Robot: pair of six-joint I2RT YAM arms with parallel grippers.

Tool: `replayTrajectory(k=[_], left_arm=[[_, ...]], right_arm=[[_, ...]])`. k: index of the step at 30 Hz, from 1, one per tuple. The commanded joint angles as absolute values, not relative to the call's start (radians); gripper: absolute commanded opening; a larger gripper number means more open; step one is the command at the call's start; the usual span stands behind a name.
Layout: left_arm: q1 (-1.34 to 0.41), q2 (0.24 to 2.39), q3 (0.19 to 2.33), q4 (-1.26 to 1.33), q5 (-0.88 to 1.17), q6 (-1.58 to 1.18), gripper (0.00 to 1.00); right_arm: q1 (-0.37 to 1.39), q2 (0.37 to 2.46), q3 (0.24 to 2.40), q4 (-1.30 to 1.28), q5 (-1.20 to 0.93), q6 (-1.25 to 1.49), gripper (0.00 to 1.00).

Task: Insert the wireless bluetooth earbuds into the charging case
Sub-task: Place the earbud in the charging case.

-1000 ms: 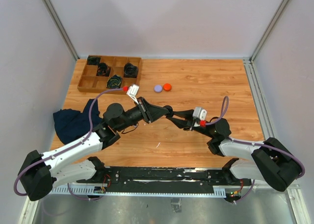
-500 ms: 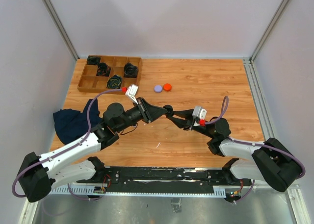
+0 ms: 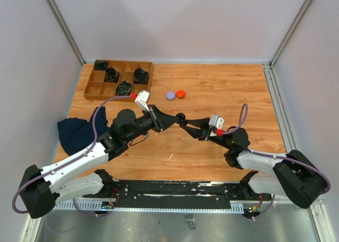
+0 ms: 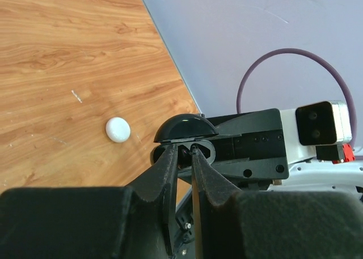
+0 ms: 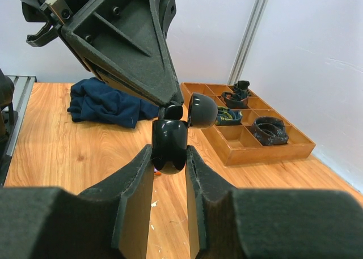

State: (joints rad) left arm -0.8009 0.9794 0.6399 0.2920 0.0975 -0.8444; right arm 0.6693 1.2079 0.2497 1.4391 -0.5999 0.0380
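Note:
My right gripper (image 5: 169,151) is shut on the black charging case (image 5: 170,140), held upright above the table with its domed lid (image 5: 202,110) flipped open. My left gripper (image 4: 185,151) is shut on a small dark earbud (image 5: 173,111), and its tips sit right at the case's open top (image 4: 182,152) under the lid (image 4: 184,126). From above, both grippers meet at mid-table: left gripper (image 3: 175,121), right gripper (image 3: 185,123), and the case (image 3: 181,116) between them. A small round white piece (image 4: 118,130) lies on the wood below them.
A purple round piece (image 3: 170,95) and an orange one (image 3: 180,93) lie on the table beyond the grippers. A wooden compartment tray (image 3: 95,88) with rolled-up dark cloth pieces stands at the far left. A dark blue cloth (image 3: 77,131) lies left of my left arm.
The left jaws have pinched slightly tighter and the left wrist has shifted a little. The right arm and the case have stayed put.

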Motion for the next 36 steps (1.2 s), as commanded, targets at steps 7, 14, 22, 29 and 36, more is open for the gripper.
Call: replayTrajectory(k=[7,14,22,29,36], left_arm=[[-0.799,0.982,0.700,0.204,0.050,-0.782,0.17],[-0.799,0.999,0.727,0.211,0.127,-0.775,0.21],[-0.799,0.973,0.712,0.251,0.167,-0.753,0.28],[-0.799,0.997,0.728,0.252,0.212,-0.734,0.31],[-0.798,0.988,0.749,0.251,0.217,-0.671,0.31]], right_arm=[[0.683,1.189,0.261,1.548,-0.638,0.054,0.04],[0.684,1.200,0.262,1.548,-0.635,0.052,0.04],[0.684,1.203,0.260,1.546,-0.621,0.050,0.04],[0.684,1.207,0.265,1.547,-0.632,0.058,0.04],[0.683,1.214,0.267,1.547,-0.647,0.062,0.04]])
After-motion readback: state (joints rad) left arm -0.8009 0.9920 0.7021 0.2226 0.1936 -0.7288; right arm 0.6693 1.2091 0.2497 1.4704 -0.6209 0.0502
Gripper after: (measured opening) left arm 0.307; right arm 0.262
